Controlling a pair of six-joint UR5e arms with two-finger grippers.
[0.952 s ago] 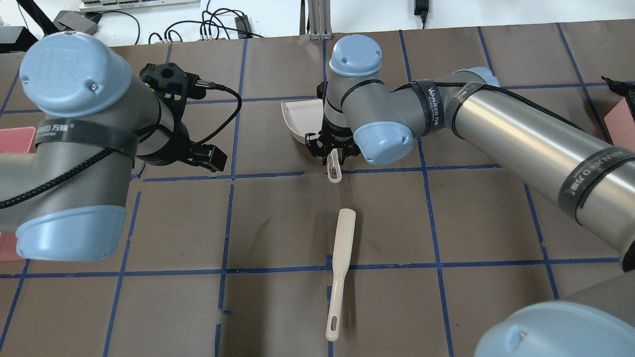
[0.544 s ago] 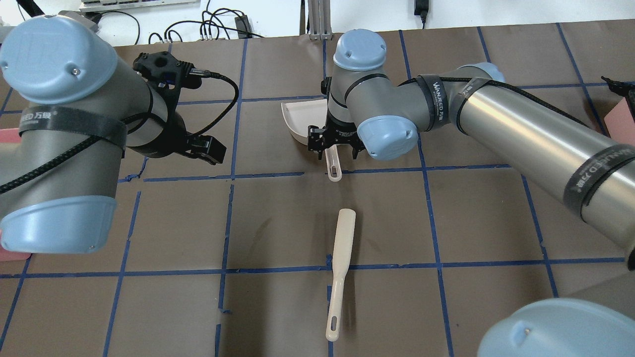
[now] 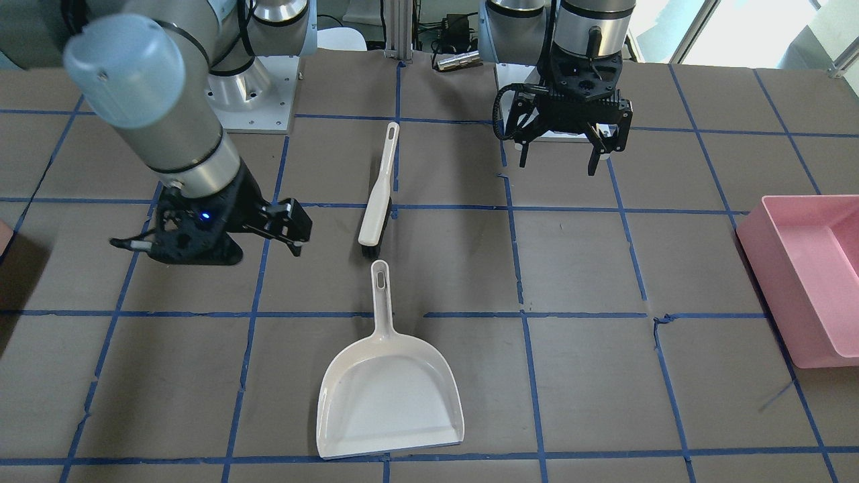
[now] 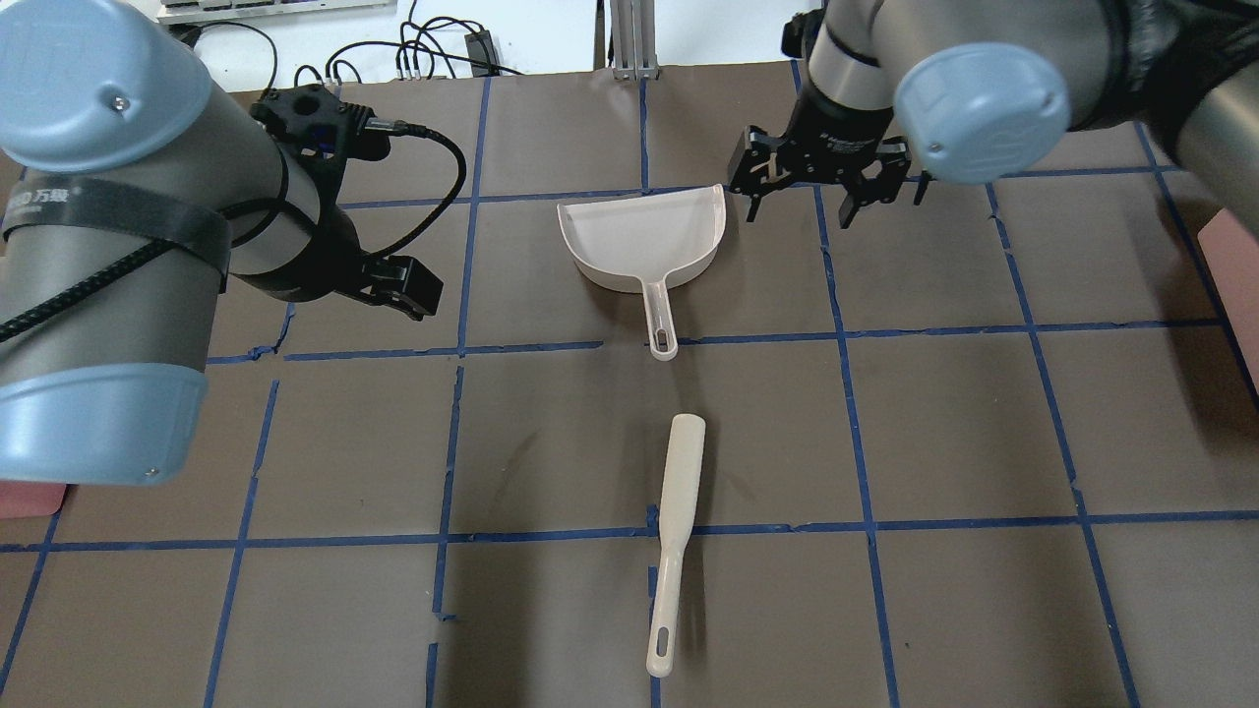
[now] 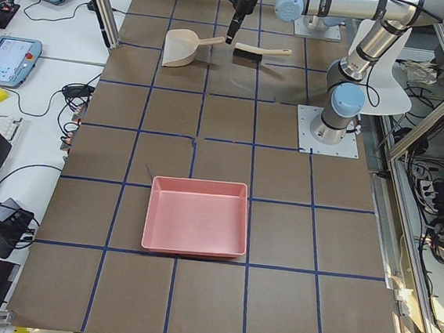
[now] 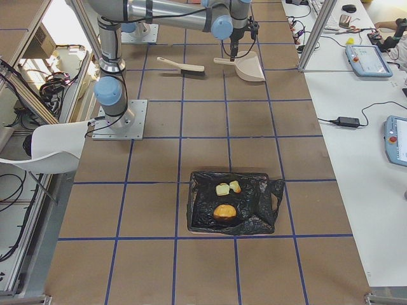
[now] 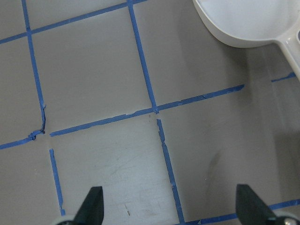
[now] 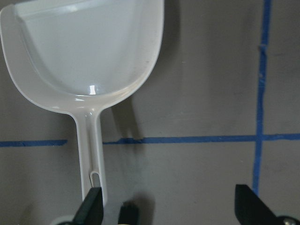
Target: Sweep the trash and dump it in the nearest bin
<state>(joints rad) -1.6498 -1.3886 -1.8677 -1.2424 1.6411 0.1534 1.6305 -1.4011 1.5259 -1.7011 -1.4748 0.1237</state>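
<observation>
The trash lies in a black-bag-lined bin (image 6: 232, 204): two pale yellow-green chunks (image 6: 222, 189) and one orange-brown oval (image 6: 224, 211). The white dustpan (image 4: 639, 231) lies empty on the table, handle toward me; it also shows in the front view (image 3: 392, 396) and the right wrist view (image 8: 89, 56). The beige brush (image 4: 681, 492) lies just in front of the handle. My right gripper (image 4: 799, 208) (image 3: 288, 231) is open and empty, raised to the right of the dustpan. My left gripper (image 4: 408, 295) is open and empty, to the dustpan's left (image 3: 558, 166).
A pink bin (image 3: 805, 268) stands at the table end on my left; it also shows in the exterior left view (image 5: 197, 215). The brown table (image 4: 944, 433) carries a blue tape grid. Cables lie beyond its far edge (image 4: 423, 54).
My right gripper has opened off the dustpan handle and moved up and to the right, away from it. The dustpan stays where it was. My left arm has risen slightly.
</observation>
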